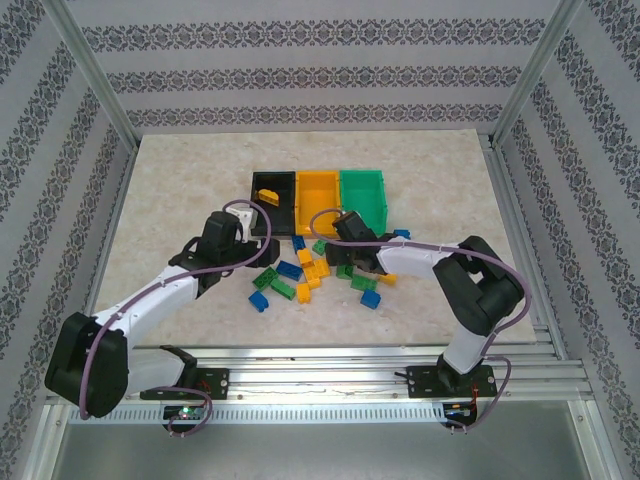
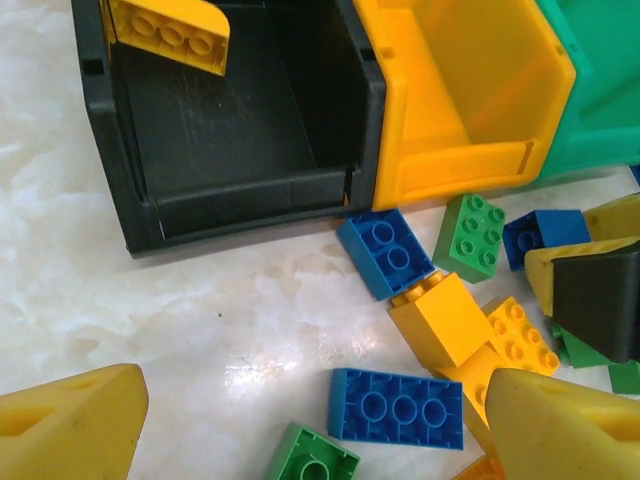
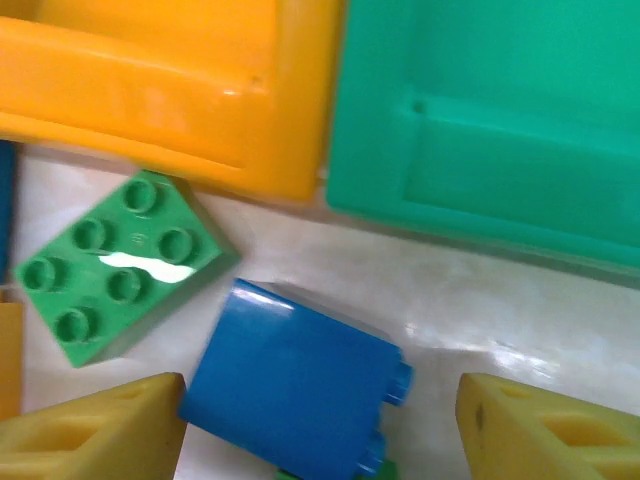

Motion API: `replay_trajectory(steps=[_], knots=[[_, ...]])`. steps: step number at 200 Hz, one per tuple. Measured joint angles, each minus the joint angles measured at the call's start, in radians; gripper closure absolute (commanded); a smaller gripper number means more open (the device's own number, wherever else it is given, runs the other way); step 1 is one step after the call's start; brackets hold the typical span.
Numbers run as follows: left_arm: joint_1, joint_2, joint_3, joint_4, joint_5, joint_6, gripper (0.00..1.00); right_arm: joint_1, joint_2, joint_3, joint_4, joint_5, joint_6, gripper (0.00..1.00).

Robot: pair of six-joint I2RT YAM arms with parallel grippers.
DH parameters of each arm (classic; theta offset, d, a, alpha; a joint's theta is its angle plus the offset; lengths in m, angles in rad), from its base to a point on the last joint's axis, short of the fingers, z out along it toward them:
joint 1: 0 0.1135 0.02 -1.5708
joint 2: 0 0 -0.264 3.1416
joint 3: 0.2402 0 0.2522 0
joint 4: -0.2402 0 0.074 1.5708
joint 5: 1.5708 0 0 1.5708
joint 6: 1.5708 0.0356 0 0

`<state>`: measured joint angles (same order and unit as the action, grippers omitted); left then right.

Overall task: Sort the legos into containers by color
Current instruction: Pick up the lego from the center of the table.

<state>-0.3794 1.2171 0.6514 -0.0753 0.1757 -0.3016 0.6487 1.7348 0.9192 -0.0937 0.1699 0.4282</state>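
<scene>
The legos lie scattered on the glossy marbled table, just in front of the black bin, orange bin and green bin. The right gripper stands spread around a tipped blue brick, not pinching it. The left gripper gapes wide over a long blue brick. These hard plastic blocks look light, rigid and slick. I'd squeeze the smooth flat sides, clear of the studs.

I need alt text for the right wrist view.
A blue plastic brick lies on its side between the open yellow fingertips of the right claw. Beyond it sit a green studded brick, an orange plastic bin and a green plastic bin.
</scene>
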Motion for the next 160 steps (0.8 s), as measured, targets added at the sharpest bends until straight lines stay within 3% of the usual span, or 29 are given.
replay_trajectory(steps=[86,160], knots=[[0.0,0.028,-0.117,0.142,-0.004,0.008,0.12,0.022,0.097,0.219,-0.138,0.034,0.019,0.31],[0.0,0.008,-0.15,0.199,-0.015,0.007,0.12,0.024,0.066,0.162,-0.224,0.096,0.049,0.32]])
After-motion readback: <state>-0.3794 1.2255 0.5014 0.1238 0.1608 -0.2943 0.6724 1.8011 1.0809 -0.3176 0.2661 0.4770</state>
